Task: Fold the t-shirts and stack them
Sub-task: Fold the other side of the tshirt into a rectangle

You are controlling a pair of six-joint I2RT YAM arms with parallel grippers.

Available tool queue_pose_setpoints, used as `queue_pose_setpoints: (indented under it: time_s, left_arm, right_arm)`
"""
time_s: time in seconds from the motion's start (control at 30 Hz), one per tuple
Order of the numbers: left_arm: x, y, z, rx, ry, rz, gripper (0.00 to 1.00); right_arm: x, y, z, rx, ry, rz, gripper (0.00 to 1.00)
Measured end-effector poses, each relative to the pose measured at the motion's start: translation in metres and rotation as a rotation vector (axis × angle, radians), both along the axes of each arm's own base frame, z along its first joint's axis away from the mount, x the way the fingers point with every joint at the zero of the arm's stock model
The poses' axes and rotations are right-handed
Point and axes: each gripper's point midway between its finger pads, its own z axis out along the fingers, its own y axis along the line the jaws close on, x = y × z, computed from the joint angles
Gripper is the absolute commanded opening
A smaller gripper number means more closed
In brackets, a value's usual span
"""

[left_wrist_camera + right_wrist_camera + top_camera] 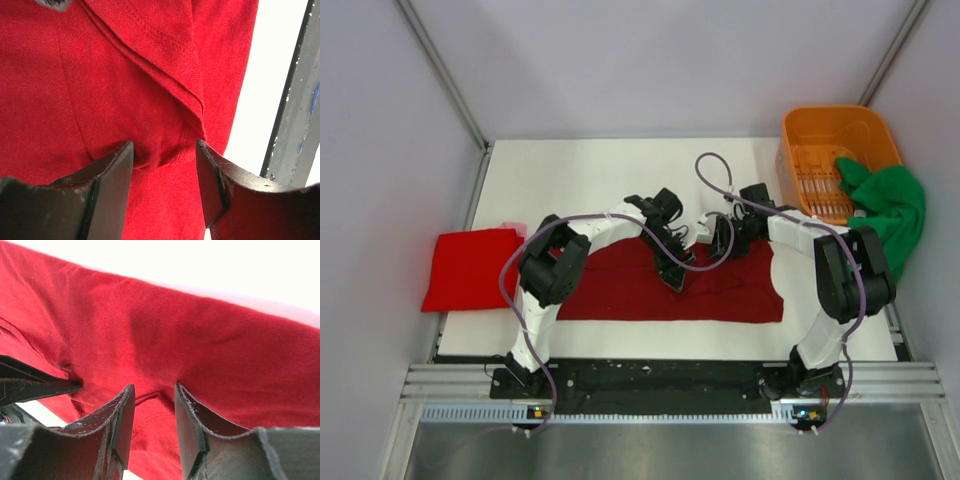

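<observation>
The left claw [164,146] and right claw [154,390] stand parted on the maroon t-shirt [720,285], gripping nothing (cloth puckers between); a snagged pucker could drag the fold.

- Top view: bright, even light from above; my arms [555,265] cast only faint, soft shadows on the white surface [610,165].
- Left wrist view: the bare surface blows out to glaring white; the maroon t-shirt [75,100] shows crisp stitching, while my left end effector [165,144] looms dark and soft-edged.
- Right wrist view: background overexposed, cloth slightly blurred.
</observation>
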Motion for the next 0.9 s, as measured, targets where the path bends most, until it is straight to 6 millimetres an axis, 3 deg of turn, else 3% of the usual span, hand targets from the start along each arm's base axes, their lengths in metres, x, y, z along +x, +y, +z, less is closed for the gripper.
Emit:
queue_pose_setpoints:
  time_s: [0.2,0.37,0.4,0.5,0.57,0.73,0.9]
  left_arm:
    - [0.0,0.001,-0.001,0.003,-0.004,-0.002,0.57]
    - [0.0,0.001,-0.001,0.003,-0.005,-0.002,0.58]
    - [0.0,0.001,-0.001,0.004,-0.005,-0.002,0.57]
    - [0.0,0.001,-0.001,0.005,-0.004,-0.002,0.58]
    - [0.0,0.001,-0.001,0.007,-0.005,-0.002,0.58]
    - [0.0,0.002,-0.002,0.013,-0.007,-0.003,0.58]
    - [0.001,0.004,-0.003,0.021,-0.016,-0.004,0.58]
  right_arm:
    - [-0.01,0.015,-0.001,0.002,0.0,0.048,0.34]
    - [-0.017,0.013,-0.004,-0.019,0.004,0.048,0.31]
    - [-0.017,0.012,-0.004,-0.025,0.003,0.046,0.28]
    - [-0.016,0.009,-0.006,-0.044,-0.001,0.038,0.07]
    - [-0.015,0.008,-0.007,-0.055,-0.003,0.037,0.0]
    - [-0.02,0.004,-0.01,-0.073,0.008,0.035,0.0]
    - [-0.041,-0.005,-0.008,-0.092,0.033,0.031,0.0]
